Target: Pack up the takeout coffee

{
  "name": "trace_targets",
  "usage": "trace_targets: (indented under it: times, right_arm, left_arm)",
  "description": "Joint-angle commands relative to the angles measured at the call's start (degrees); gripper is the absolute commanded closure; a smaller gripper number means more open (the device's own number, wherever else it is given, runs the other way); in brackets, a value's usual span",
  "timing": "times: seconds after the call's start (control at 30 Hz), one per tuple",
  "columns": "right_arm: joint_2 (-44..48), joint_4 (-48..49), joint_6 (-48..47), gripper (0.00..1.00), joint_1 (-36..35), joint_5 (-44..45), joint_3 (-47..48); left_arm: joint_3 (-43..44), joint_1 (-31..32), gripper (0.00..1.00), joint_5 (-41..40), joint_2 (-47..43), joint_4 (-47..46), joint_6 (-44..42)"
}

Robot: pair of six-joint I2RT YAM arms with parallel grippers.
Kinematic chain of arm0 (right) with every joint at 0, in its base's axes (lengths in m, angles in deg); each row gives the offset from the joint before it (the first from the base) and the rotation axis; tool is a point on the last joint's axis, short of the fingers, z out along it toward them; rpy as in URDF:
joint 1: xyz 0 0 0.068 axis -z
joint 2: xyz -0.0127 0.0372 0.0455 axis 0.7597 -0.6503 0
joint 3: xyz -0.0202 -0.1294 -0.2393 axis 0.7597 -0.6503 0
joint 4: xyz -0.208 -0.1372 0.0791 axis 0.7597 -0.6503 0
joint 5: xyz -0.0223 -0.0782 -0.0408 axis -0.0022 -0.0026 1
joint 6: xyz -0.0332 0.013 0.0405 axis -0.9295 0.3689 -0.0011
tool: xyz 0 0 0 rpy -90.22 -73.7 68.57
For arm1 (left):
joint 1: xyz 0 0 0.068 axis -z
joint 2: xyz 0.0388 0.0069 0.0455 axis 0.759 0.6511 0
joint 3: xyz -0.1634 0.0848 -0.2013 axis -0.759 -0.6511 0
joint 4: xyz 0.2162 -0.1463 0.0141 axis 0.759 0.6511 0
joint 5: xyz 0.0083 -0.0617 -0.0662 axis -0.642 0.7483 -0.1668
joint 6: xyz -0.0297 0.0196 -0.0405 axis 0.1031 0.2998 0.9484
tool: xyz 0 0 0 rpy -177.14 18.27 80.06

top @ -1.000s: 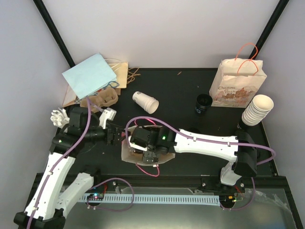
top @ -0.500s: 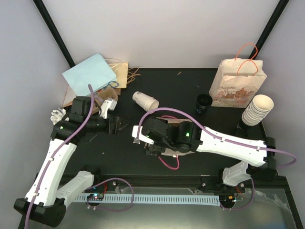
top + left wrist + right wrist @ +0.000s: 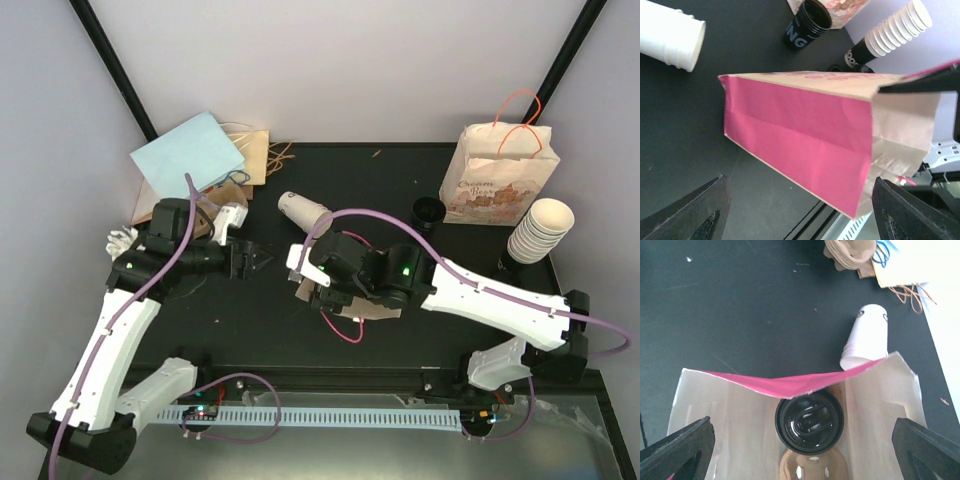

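Note:
A paper bag (image 3: pixel 880 415), pink on one side (image 3: pixel 800 135), stands open at the table's middle (image 3: pixel 378 312), mostly hidden under my right arm in the top view. Inside it, a takeout coffee with a black lid (image 3: pixel 809 422) sits in a brown pulp carrier (image 3: pixel 810 467). My right gripper (image 3: pixel 800 440) hangs open over the bag's mouth, its fingers spread about as wide as the bag. My left gripper (image 3: pixel 250 262) is open, left of the bag and apart from it, facing the pink side (image 3: pixel 800 210).
A white cup (image 3: pixel 303 212) lies on its side behind the bag. A black cup (image 3: pixel 428 215), a printed paper bag (image 3: pixel 500 175) and a stack of white cups (image 3: pixel 540 228) stand at the back right. A blue bag (image 3: pixel 190 155) and brown carriers (image 3: pixel 215 205) are at the back left.
My right arm swung and its gripper moved away from the near edge; the bag now shows farther back and right. My left gripper drew back a little from the bag.

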Motion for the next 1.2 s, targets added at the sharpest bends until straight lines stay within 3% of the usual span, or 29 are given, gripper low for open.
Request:
trace_targets:
  times: [0.0, 0.4, 0.77, 0.97, 1.17]
  right_arm:
    - [1.1, -0.1, 1.3, 0.01, 3.3, -0.3, 1.7]
    - [3.3, -1.8, 3.8, 0.06, 7.8, -5.8, 0.0]
    - [6.7, -1.8, 6.5, 0.07, 7.6, -9.1, -5.5]
    - [8.2, -1.4, 8.9, 0.07, 7.0, -11.6, -7.0]
    - [10.1, 0.8, 10.8, 0.05, 5.9, -11.8, -9.6]
  left_arm:
    - [1.0, 2.8, 0.20, 1.7, 0.8, -3.6, 2.3]
    - [7.3, 18.3, 0.18, -12.3, 8.2, -5.2, 5.9]
    - [11.7, 27.0, 0.15, -24.3, 14.6, -3.4, 8.8]
    - [15.4, 30.4, 0.22, -33.4, 18.7, 2.6, 13.7]
    - [12.9, 34.1, 0.36, -36.9, 18.2, -0.1, 18.0]
